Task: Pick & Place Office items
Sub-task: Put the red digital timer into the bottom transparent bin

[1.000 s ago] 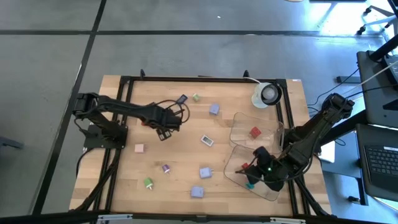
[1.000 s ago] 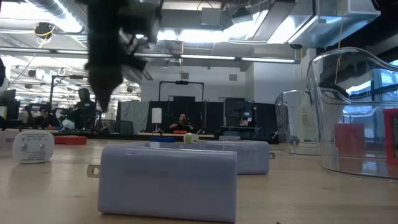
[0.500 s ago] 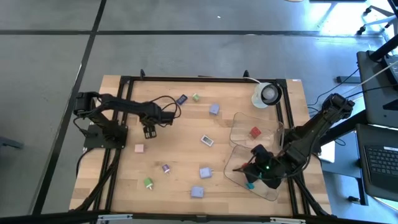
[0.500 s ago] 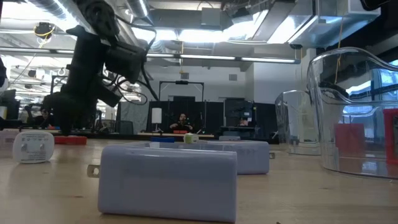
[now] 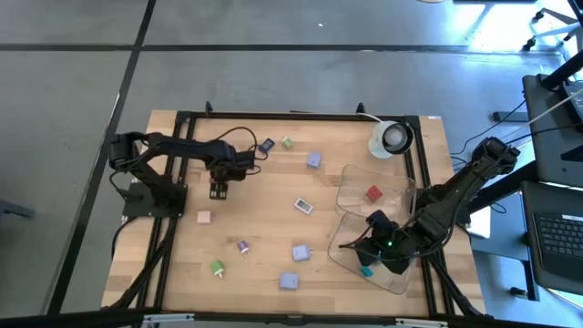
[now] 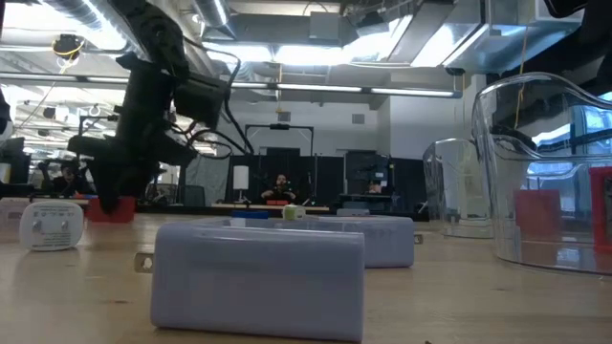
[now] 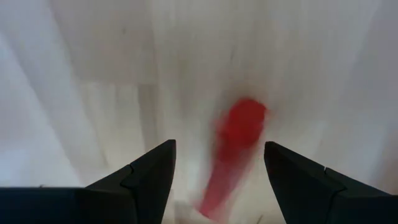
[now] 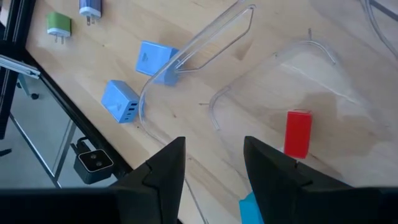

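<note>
My left gripper (image 5: 219,189) stands open near the table's far left, pointing down over a small red piece (image 7: 239,134), which lies on the wood between and just beyond its fingers; the low view shows the gripper (image 6: 110,191) just above that red piece (image 6: 113,212). My right gripper (image 5: 361,248) hangs open over the near clear tray (image 5: 393,278). In that tray lie a red block (image 8: 297,132) and a teal block (image 8: 249,208). The far tray (image 5: 351,178) holds another red piece (image 5: 373,193). Further pieces lie loose on the table: blue (image 5: 266,145), green (image 5: 287,142), lavender (image 5: 313,160), white (image 5: 303,206), pink (image 5: 203,217).
A white tape roll (image 5: 392,138) stands at the far right corner. Near the front edge lie a green piece (image 5: 217,267), a purple one (image 5: 242,245), a blue one (image 5: 300,252) and a lavender one (image 5: 288,281). A black frame (image 5: 182,118) borders the table.
My left gripper has swung toward the table's left edge and come down, rolling about its own axis, and now stands over the red piece. It has stayed open. The pieces lie where they were.
</note>
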Controlling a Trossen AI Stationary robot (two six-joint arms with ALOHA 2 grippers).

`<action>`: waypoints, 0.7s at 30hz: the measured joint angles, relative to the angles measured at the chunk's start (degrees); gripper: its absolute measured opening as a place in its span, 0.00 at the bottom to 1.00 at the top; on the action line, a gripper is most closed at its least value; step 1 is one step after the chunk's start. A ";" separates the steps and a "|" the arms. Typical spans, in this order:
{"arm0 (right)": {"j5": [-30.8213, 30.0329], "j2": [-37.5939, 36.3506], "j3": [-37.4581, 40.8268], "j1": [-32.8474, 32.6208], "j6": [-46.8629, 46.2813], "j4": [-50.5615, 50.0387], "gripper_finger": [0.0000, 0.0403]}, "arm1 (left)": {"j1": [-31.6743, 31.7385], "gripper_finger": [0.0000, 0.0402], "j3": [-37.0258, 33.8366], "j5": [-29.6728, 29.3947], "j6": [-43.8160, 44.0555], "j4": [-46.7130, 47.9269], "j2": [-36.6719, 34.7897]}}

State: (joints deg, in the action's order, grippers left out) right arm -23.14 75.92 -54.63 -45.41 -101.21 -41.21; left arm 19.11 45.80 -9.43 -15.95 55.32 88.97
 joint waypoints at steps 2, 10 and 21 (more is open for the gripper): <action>0.00 0.00 0.00 0.00 0.06 0.00 0.41 | 0.82 0.60 -0.45 1.84 -1.57 -0.98 -0.07; 0.00 0.00 0.00 0.00 0.06 0.07 0.41 | 2.04 0.59 -4.61 2.53 -1.78 -6.78 -0.33; 0.02 0.00 0.00 0.00 1.20 0.04 0.41 | 1.07 0.23 -4.70 4.72 2.89 -6.59 -0.24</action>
State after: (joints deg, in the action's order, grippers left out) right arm -23.11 75.92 -54.63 -45.41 -100.01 -41.17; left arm 20.18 41.10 -4.71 -13.06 48.73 88.73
